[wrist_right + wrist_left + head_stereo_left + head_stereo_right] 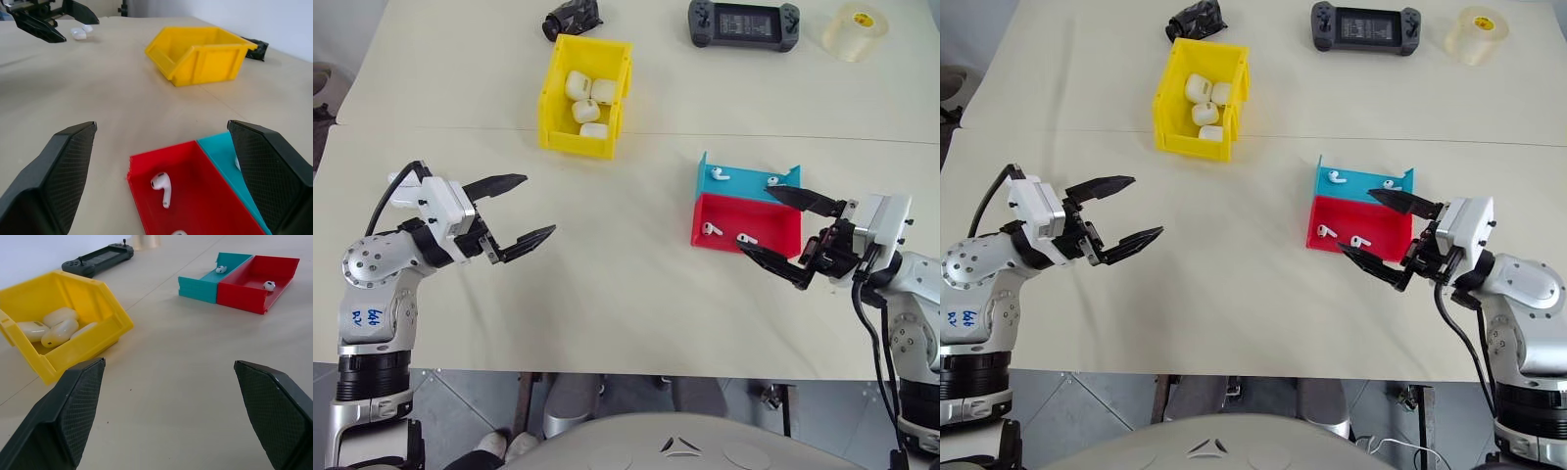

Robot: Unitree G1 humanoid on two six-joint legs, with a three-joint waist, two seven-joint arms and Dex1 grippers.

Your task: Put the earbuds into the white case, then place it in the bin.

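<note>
Nearest, both grippers hover over the desk (607, 294) with fingers spread wide and nothing between them: the left gripper (517, 212) over bare surface, the right gripper (785, 227) just beside the red tray (773, 227). The earbuds (708, 229) lie two in the red tray and two in the blue tray (744, 184) touching it behind. Farther off, the bin (555, 93) holds four cases; the right wrist view seems to show an open white case (78, 33) on the desk by the left gripper, though this is uncertain. I judge picking an earbud comes first: approach low from the tray's open side and close gently on the stem, as the glossy bud could slip
</note>
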